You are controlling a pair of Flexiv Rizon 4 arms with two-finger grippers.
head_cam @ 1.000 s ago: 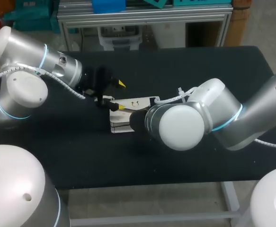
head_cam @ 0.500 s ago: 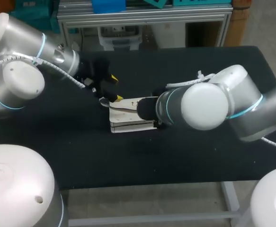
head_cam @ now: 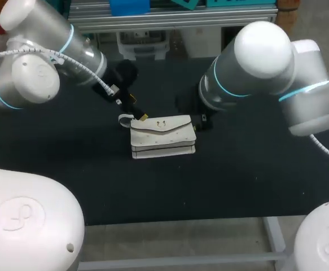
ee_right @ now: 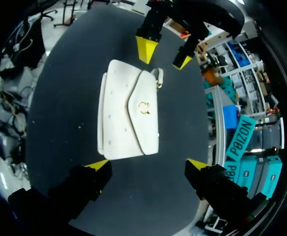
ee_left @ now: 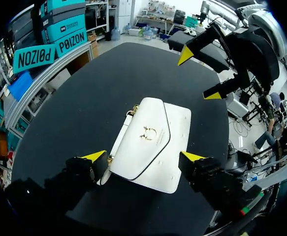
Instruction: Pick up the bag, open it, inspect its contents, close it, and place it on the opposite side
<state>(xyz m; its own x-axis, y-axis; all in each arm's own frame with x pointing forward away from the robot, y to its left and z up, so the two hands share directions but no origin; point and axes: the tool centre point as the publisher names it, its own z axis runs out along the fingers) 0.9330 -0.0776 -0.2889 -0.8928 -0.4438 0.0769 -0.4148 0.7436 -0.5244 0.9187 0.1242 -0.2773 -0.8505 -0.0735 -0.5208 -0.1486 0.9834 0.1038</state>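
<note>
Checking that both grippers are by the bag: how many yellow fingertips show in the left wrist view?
4. Two belong to the left gripper, either side of the white handbag; two to the right gripper, beyond it. None seems hidden.

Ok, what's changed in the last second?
The right arm swung up and back from over the bag, uncovering it. The left arm shifted a little, its jaws staying at the bag's left end. The bag lay still, flap closed; both jaws open, nothing gripped.
</note>
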